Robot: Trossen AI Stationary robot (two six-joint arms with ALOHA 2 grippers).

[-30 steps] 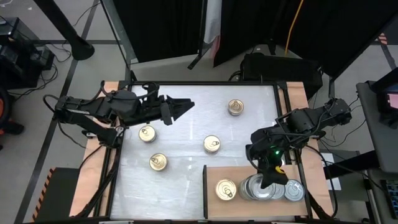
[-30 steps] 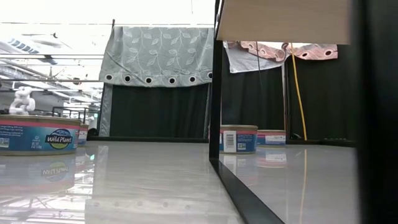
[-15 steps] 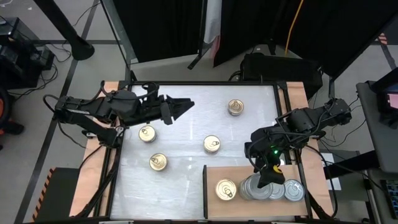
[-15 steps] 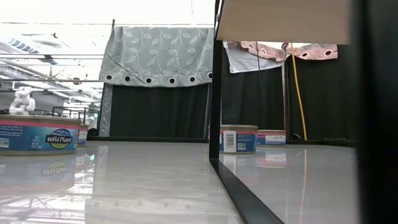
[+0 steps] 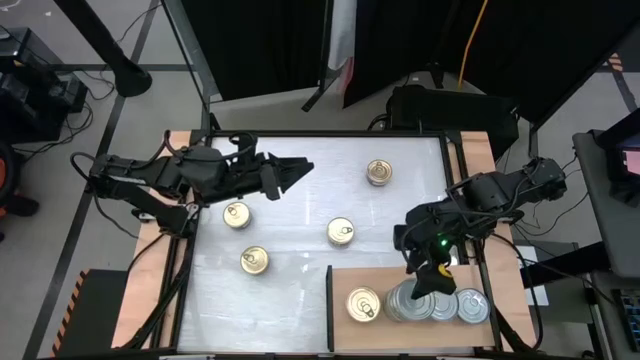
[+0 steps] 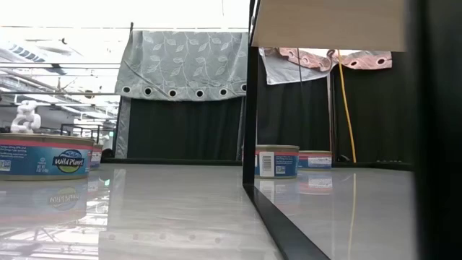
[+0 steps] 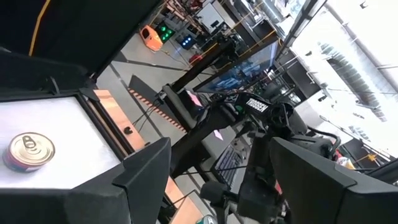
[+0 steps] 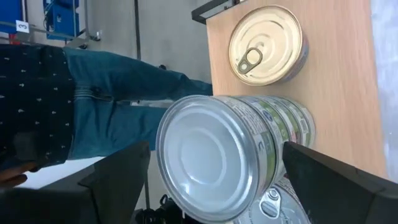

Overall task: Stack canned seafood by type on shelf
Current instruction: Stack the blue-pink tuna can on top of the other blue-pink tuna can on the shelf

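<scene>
On the shelf (image 5: pixel 480 275) (image 8: pixel 336 93), the wooden board at the front right, a gold pull-ring can (image 5: pixel 362 305) (image 8: pixel 266 43) lies next to silver-topped cans (image 5: pixel 408 303). These are stacked, with the top silver can (image 8: pixel 208 168) on another. My right gripper (image 5: pixel 432 284) (image 8: pixel 214 165) hangs open over that stack, a finger on each side and clear of the tin. Four gold-topped cans lie on the white table: (image 5: pixel 378 172), (image 5: pixel 341 232), (image 5: pixel 237 214), (image 5: pixel 254 261). At the back left my left gripper (image 5: pixel 296 167) is open and holds nothing.
More silver cans (image 5: pixel 472 307) sit at the shelf's right end. A black frame (image 5: pixel 330 300) borders the shelf on its left. In the right wrist view a person in jeans (image 8: pixel 106 81) stands beyond the table. The low view shows cans (image 6: pixel 43 155) (image 6: pixel 276 160) on the tabletop.
My right gripper's fingers have spread wider and let go of the top silver can, which stays on the stack. The left arm has not moved.
</scene>
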